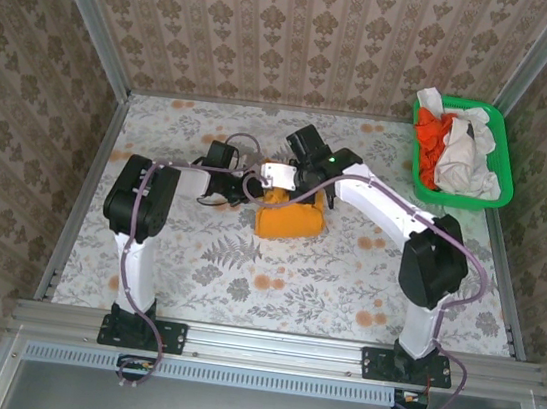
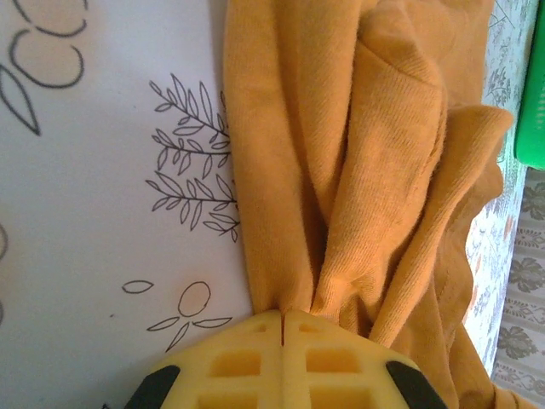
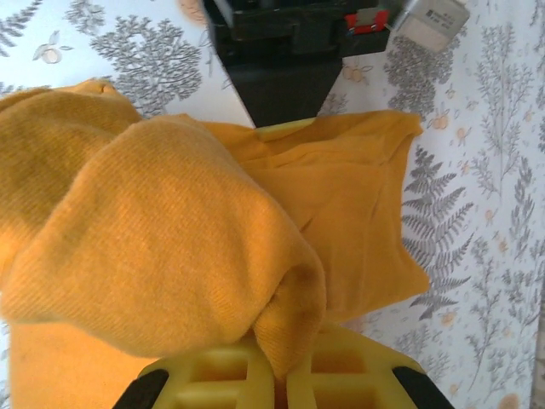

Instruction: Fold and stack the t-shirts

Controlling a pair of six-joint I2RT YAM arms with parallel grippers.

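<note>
Floral-printed surface (image 1: 194, 275) under patterned walls carries a bunched mustard-orange t-shirt (image 1: 290, 219), a short wide bundle whose long axis runs left to right. A green basket (image 1: 504, 149) stands well apart off the shirt's far right and holds a red-orange t-shirt (image 1: 429, 134) and white t-shirts (image 1: 462, 154). Both arms reach to the mustard shirt's far edge and face each other there. The left tool (image 2: 282, 319) is pinched tight on a gathered fold at the far-left corner, with the cloth fanning away ahead of it. The right tool (image 3: 281, 358) is clamped narrowly on a thick fold just to the right of that. The body of the shirt lies to the near side of both grips, so spreading it probably means drawing the tools apart along that long axis, and neither arm looks clearly nearer.
</note>
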